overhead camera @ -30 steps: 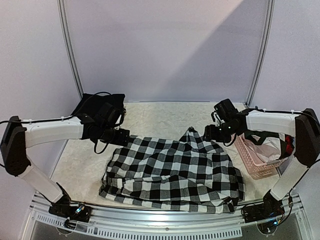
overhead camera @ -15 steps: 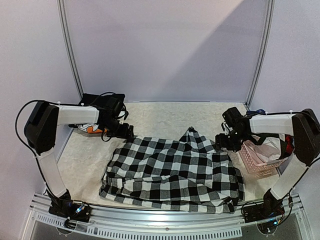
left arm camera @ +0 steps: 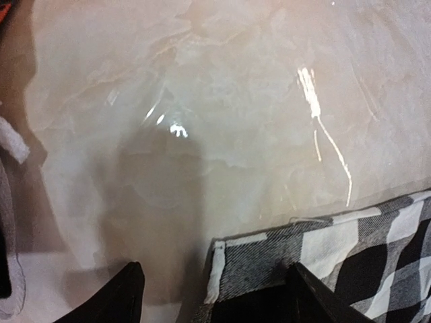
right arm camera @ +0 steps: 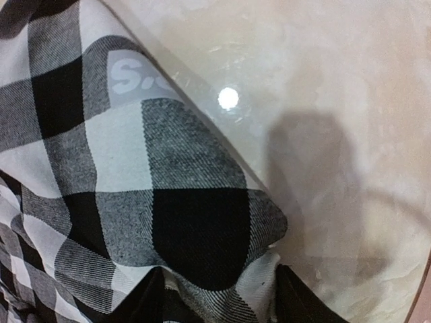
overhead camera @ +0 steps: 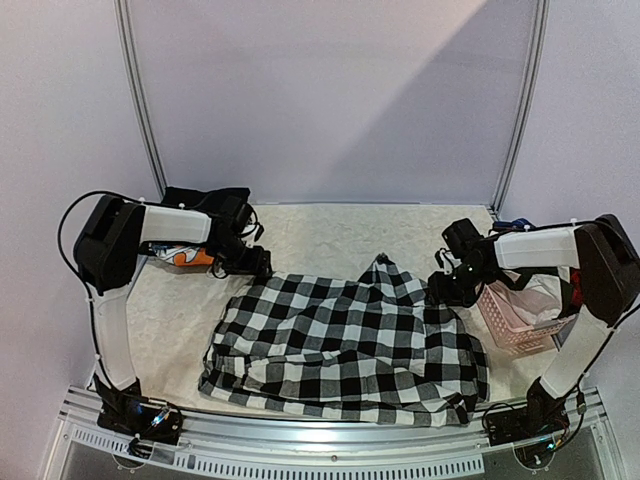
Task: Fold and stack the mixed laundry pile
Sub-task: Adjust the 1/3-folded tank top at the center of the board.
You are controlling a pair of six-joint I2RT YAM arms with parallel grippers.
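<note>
Lavender walls [overhead camera: 330, 100] and 2 metal poles [overhead camera: 140, 100] frame a cream tabletop [overhead camera: 330, 235].

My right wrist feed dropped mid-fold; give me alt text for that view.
A corner of the checked garment lies on the glossy pale table between the open fingertips of the right gripper. The gripper's shadow falls on the bare table to the right.
</note>
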